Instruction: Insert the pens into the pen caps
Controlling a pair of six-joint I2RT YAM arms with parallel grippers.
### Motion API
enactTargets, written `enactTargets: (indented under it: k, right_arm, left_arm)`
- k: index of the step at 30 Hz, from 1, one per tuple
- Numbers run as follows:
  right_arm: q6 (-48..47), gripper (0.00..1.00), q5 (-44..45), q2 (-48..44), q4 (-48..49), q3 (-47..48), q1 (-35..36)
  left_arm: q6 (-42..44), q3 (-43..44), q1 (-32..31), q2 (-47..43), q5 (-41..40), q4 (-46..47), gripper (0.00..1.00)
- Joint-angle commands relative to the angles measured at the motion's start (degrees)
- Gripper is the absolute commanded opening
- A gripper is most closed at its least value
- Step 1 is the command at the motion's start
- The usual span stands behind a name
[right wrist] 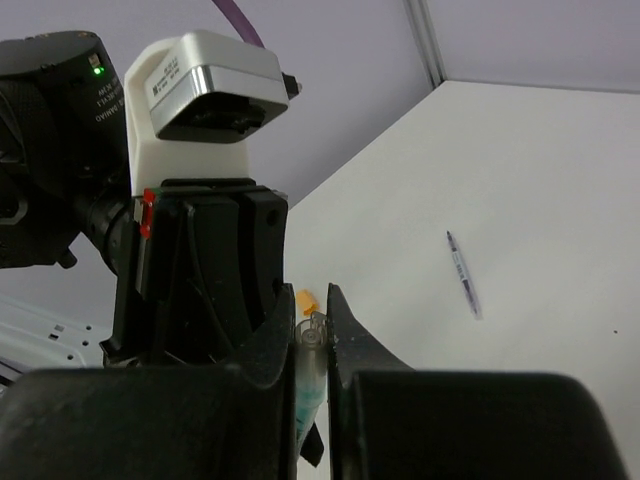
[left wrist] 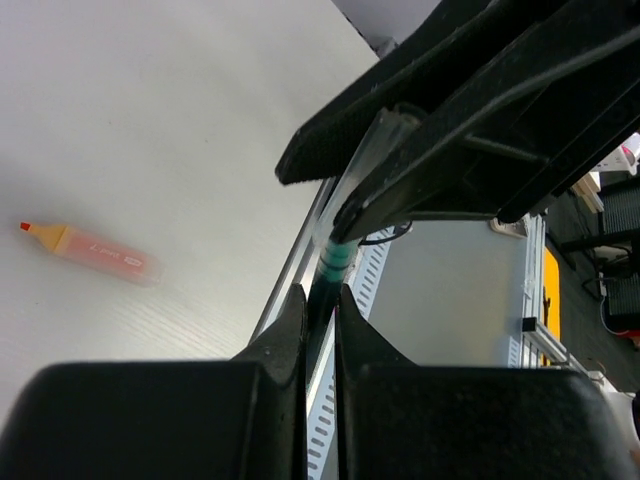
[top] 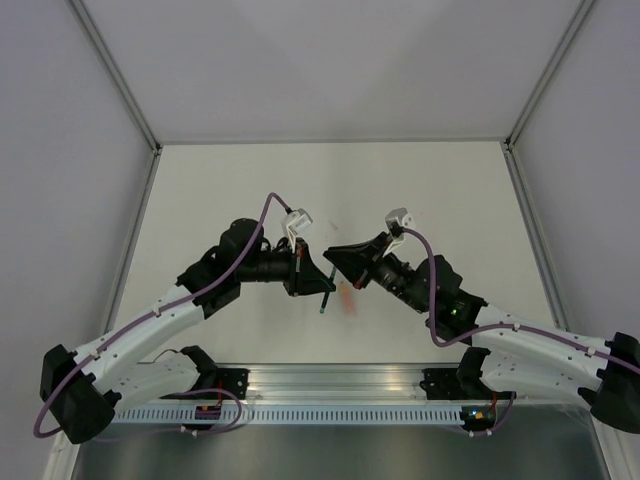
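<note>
Three pens show: a pale orange pen, a dark pen and a thin blue pen. One cap: clear cap.

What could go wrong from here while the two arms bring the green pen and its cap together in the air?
1. The left end effector pinches the green pen narrowly; a slightly off-axis push into the cap could make the pen slip or pivot.
2. The right end effector sits very close to the left one, so pressing further risks finger contact.
3. The orange pen lies on the table close by; anything dropped could knock it away.
</note>
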Motion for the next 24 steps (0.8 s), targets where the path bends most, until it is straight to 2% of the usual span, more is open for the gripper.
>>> enactTargets:
  k: [1,4,7,13,16,23,24]
  right_arm:
    - [1.79,0.00,-16.86,2.39,-16.66,-6.94,4.17]
    - [2.14,0.00,-16.42,1.08,-16.31,-7.91,4.17]
    - [2.14,0.00,-15.28,-0.86,-16.66,-8.09,4.17]
    - [1.88,0.00,-7.20,-3.59,-19.82,-2.65,4.17]
    - [0.83,0.00,-1.75,-2.89,-22.45,1.74,4.17]
    - [1.26,0.00,3.00,-1.22,-22.29,0.53,4.08]
    - [1.44,0.00,3.27,-1.39,-22.28,0.18,4.08]
  left_arm:
    - [-5.75,10.32,3.06,-1.22,-18.84,22.01,0.02]
    - [-4.43,10.76,3.15,-1.14,-20.61,20.78,0.02]
    - [-4.25,10.32,3.15,-0.35,-18.95,21.21,0.02]
    - [-3.64,4.09,3.06,-1.39,-15.34,23.68,0.02]
    - [-1.80,0.75,3.06,-2.89,-17.43,22.54,0.02]
    - [3.04,2.31,4.47,-0.27,-24.55,9.90,0.02]
    - [3.74,3.02,5.08,0.61,-25.43,5.79,0.02]
